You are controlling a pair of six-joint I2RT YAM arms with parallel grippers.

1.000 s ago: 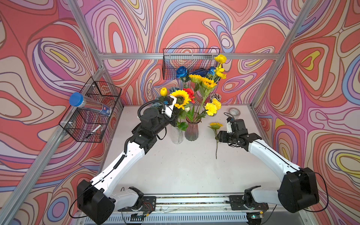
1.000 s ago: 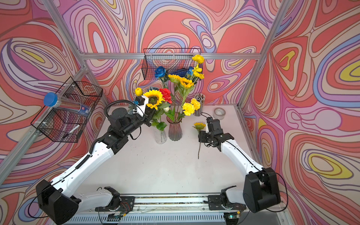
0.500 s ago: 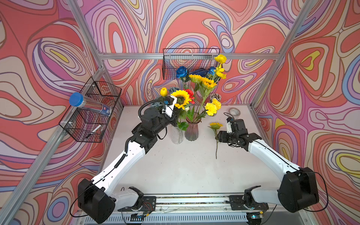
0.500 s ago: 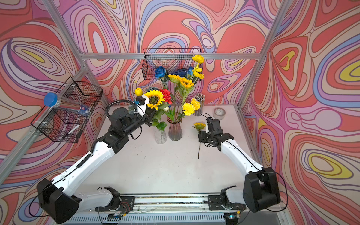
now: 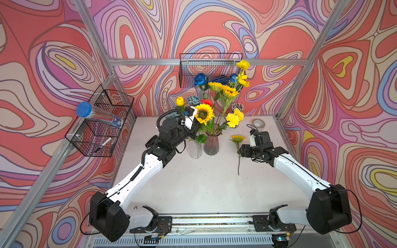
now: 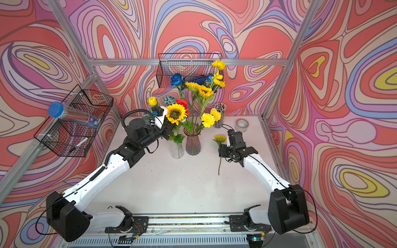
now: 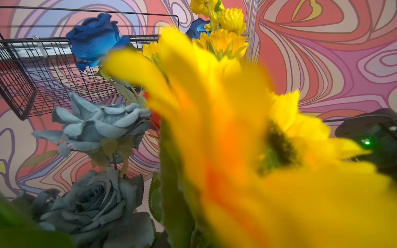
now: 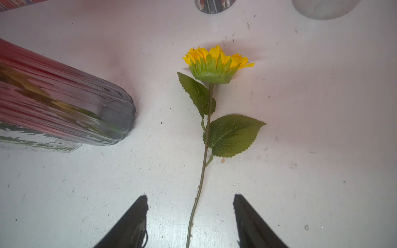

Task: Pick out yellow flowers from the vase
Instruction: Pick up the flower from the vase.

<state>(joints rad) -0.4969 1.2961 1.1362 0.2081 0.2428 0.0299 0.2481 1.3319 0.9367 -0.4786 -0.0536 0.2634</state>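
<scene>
A ribbed tinted vase [image 5: 211,146] and a clear vase [image 5: 195,148] stand mid-table with mixed blooms. The yellow flowers there are a big sunflower [image 5: 204,113] [image 7: 247,150], a tulip bud [image 5: 180,101], smaller sunflowers [image 5: 227,90] and carnations [image 5: 233,119]. My left gripper [image 5: 193,126] is pressed in just under the big sunflower's head, and petals and leaves hide its jaws. One small sunflower [image 5: 237,139] [image 8: 214,64] lies flat on the table to the right. My right gripper [image 8: 190,195] hovers open over its stem, a finger on each side, not touching it.
Blue roses [image 5: 200,79] and a red rose [image 5: 207,102] stand among the yellow blooms. A pencil cup [image 5: 237,106] and a tape roll [image 5: 258,124] sit at the back right. Wire baskets hang on the left wall [image 5: 101,122] and the back wall [image 5: 210,68].
The big sunflower head seems to sit slightly lower and further right than before. My left arm has shifted slightly the same way, my right arm has not visibly moved, and the sunflower on the table lies where it was.
</scene>
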